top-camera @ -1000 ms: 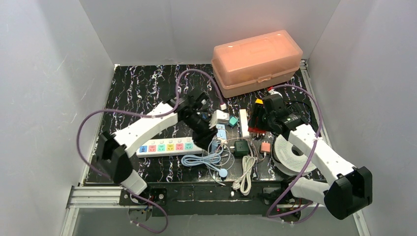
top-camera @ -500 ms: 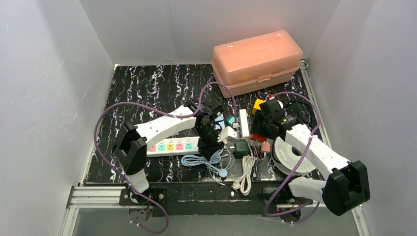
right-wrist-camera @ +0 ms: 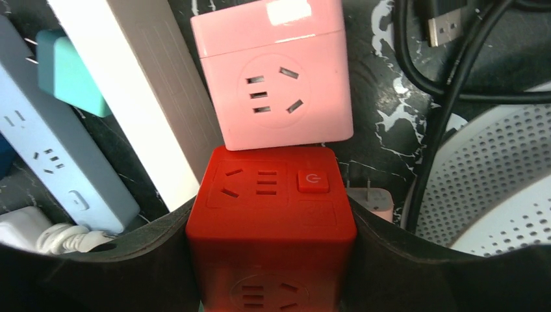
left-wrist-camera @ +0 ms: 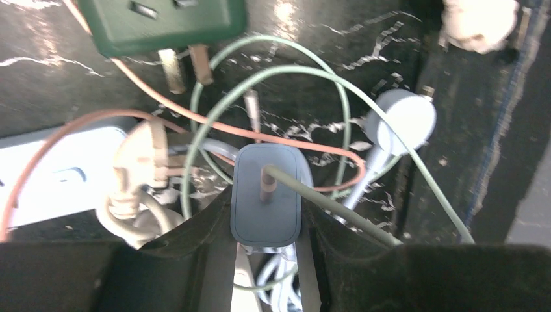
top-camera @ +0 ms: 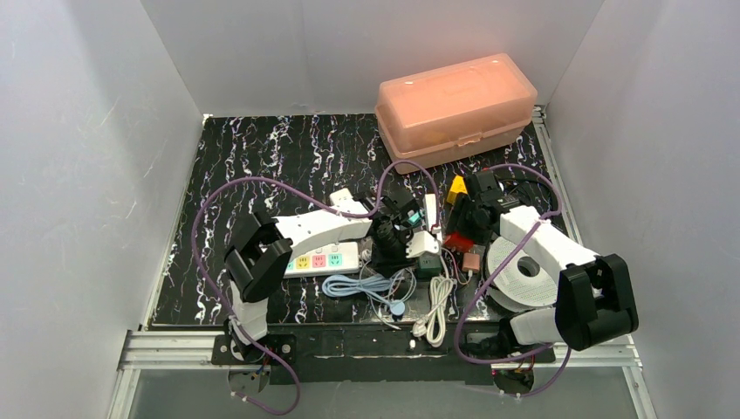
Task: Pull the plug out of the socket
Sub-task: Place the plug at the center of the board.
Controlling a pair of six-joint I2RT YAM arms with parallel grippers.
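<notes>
A blue-grey plug (left-wrist-camera: 266, 195) with a pale grey-green cable (left-wrist-camera: 364, 214) stands among tangled cords. My left gripper (left-wrist-camera: 266, 218) is shut on its sides; what it is plugged into is hidden beneath it. In the top view the left gripper (top-camera: 394, 243) is just right of the white power strip (top-camera: 318, 259). My right gripper (right-wrist-camera: 271, 224) is shut on a red cube socket (right-wrist-camera: 271, 208), with a pink cube socket (right-wrist-camera: 276, 78) touching its far side. In the top view the right gripper (top-camera: 461, 229) is beside the left one.
An orange lidded box (top-camera: 455, 109) stands at the back right. A white perforated disc (top-camera: 524, 272) lies under the right arm. A dark green adapter (left-wrist-camera: 162, 23), a white cable bundle (top-camera: 434, 316) and a light-blue cable coil (top-camera: 366, 285) crowd the near middle.
My left arm swung right and toward the near edge, coming down over the plug. My right arm folded in, staying over the red cube socket.
</notes>
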